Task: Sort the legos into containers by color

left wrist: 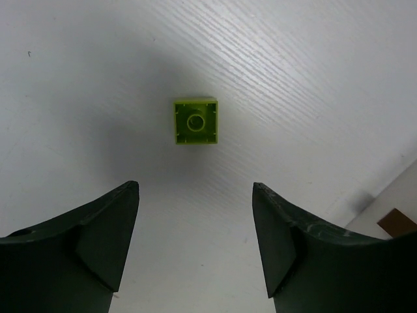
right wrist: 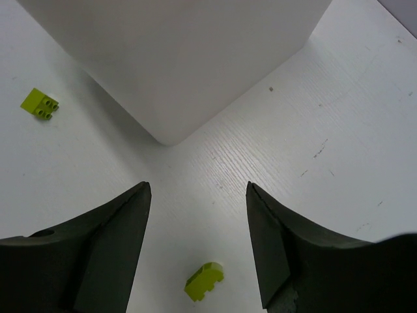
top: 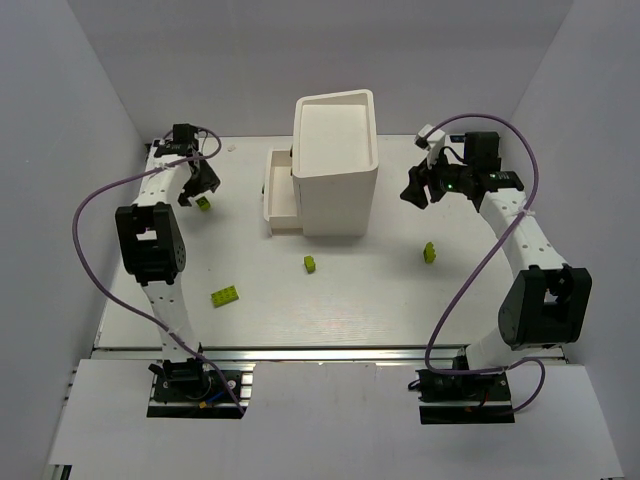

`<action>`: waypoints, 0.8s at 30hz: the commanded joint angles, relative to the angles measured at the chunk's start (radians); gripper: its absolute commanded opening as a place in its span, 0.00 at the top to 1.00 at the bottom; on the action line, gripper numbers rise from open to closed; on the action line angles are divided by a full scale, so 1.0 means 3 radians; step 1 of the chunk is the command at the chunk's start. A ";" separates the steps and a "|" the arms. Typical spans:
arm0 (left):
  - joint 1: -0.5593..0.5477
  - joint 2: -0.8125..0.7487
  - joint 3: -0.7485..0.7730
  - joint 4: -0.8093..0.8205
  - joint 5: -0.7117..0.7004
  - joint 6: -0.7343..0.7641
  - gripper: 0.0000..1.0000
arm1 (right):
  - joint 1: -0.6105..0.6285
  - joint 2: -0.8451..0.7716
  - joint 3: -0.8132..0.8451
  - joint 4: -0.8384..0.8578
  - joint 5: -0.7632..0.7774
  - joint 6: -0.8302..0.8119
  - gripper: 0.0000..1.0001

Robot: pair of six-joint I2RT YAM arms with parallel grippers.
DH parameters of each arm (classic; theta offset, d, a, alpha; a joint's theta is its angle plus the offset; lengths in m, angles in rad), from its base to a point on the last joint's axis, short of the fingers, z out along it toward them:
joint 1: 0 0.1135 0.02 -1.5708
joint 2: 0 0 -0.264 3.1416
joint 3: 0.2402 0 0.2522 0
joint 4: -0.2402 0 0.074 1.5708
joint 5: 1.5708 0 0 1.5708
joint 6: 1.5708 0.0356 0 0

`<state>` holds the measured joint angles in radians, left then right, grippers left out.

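Several lime yellow-green legos lie on the white table: one [top: 203, 204] by my left gripper, one flat one [top: 225, 295] at front left, one [top: 310, 264] in front of the cabinet, one [top: 429, 252] at the right. The white cabinet [top: 335, 165] stands at the back middle with a drawer [top: 281, 194] pulled out to its left. My left gripper [top: 198, 184] is open and empty, just above the small square lego [left wrist: 195, 121]. My right gripper [top: 417, 188] is open and empty beside the cabinet's right wall [right wrist: 182, 59], above a lego [right wrist: 204, 281]; another lego [right wrist: 39, 104] lies farther left.
White walls enclose the table on the left, back and right. A dark reddish-brown knob [left wrist: 397, 222] shows at the edge of the left wrist view. Purple cables loop from both arms over the table sides.
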<state>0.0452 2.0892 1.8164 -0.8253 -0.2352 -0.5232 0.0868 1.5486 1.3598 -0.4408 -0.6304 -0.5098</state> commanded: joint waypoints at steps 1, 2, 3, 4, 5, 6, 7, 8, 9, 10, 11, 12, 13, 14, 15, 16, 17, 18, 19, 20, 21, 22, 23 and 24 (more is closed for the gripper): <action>0.0013 0.0183 0.0127 -0.0046 -0.0055 0.0021 0.20 | 0.0012 -0.0156 -0.0089 0.0186 0.0005 -0.0060 0.34; 0.0013 0.0235 0.0168 -0.0061 -0.0039 0.0026 0.20 | 0.0007 -0.0151 -0.0089 0.0186 0.0005 -0.0054 0.34; 0.0013 0.0291 0.0188 -0.0056 -0.0029 0.0026 0.20 | 0.0007 -0.0156 -0.0089 0.0181 0.0005 -0.0054 0.33; 0.0013 0.0327 0.0199 -0.0031 -0.0014 0.0031 0.20 | 0.0002 -0.0151 -0.0089 0.0176 0.0010 -0.0049 0.33; 0.0013 0.0378 0.0194 0.0035 -0.0009 0.0046 0.20 | -0.0003 -0.0156 -0.0084 0.0171 0.0010 -0.0064 0.33; 0.0048 0.0409 0.0194 0.0061 0.0001 0.0056 0.20 | -0.0003 -0.0161 -0.0084 0.0165 0.0010 -0.0070 0.33; 0.0049 0.0440 0.0214 0.0082 0.0032 0.0067 0.20 | -0.0008 -0.0161 -0.0089 0.0165 0.0005 -0.0070 0.33; 0.0084 0.0506 0.0245 0.0092 0.0053 0.0067 0.20 | -0.0008 -0.0161 -0.0089 0.0160 0.0000 -0.0070 0.33; 0.0085 0.0547 0.0280 0.0092 0.0083 0.0072 0.20 | -0.0003 -0.0161 -0.0089 0.0150 0.0000 -0.0075 0.33; 0.0115 0.0578 0.0306 0.0087 0.0104 0.0077 0.21 | -0.0003 -0.0161 -0.0089 0.0145 0.0005 -0.0075 0.33; 0.0115 0.0593 0.0327 0.0107 0.0119 0.0077 0.22 | -0.0003 -0.0161 -0.0094 0.0135 0.0005 -0.0070 0.33; 0.0115 0.0629 0.0327 0.0123 0.0160 0.0077 0.23 | 0.0007 -0.0161 -0.0094 0.0135 0.0000 -0.0070 0.33; 0.0146 0.0639 0.0327 0.0138 0.0180 0.0072 0.27 | 0.0002 -0.0171 -0.0099 0.0125 0.0010 -0.0070 0.33; 0.0146 0.0650 0.0327 0.0143 0.0186 0.0072 0.28 | -0.0003 -0.0171 -0.0099 0.0125 0.0010 -0.0075 0.33; 0.0146 0.0670 0.0332 0.0148 0.0186 0.0072 0.30 | 0.0002 -0.0171 -0.0099 0.0104 0.0020 -0.0075 0.33; 0.0146 0.0675 0.0332 0.0159 0.0191 0.0072 0.31 | 0.0002 -0.0171 -0.0099 0.0094 0.0025 -0.0085 0.33; 0.0146 0.0680 0.0337 0.0169 0.0186 0.0082 0.33 | 0.0002 -0.0166 -0.0099 0.0089 0.0025 -0.0090 0.33; 0.0176 0.0691 0.0337 0.0174 0.0181 0.0087 0.34 | -0.0003 -0.0161 -0.0089 0.0079 0.0030 -0.0090 0.33; 0.0177 0.0706 0.0347 0.0179 0.0181 0.0092 0.35 | 0.0012 -0.0166 -0.0089 0.0073 0.0025 -0.0090 0.33; 0.0177 0.0721 0.0367 0.0174 0.0191 0.0092 0.42 | 0.0007 -0.0156 -0.0084 0.0063 0.0025 -0.0085 0.33; 0.0177 0.0726 0.0373 0.0179 0.0216 0.0092 0.49 | 0.0007 -0.0151 -0.0079 0.0053 0.0030 -0.0090 0.33; 0.0207 0.0727 0.0373 0.0189 0.0272 0.0092 0.59 | 0.0002 -0.0151 -0.0069 0.0048 0.0035 -0.0090 0.33; 0.0207 0.0727 0.0378 0.0199 0.0313 0.0092 0.69 | 0.0007 -0.0146 -0.0064 0.0043 0.0041 -0.0095 0.33; 0.0207 0.0706 0.0383 0.0215 0.0354 0.0097 0.84 | 0.0007 -0.0141 -0.0059 0.0038 0.0046 -0.0100 0.33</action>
<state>0.1013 2.3047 1.8996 -0.7776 -0.1764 -0.4969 0.0872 1.5322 1.3308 -0.4248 -0.6228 -0.5285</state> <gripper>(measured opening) 0.440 0.669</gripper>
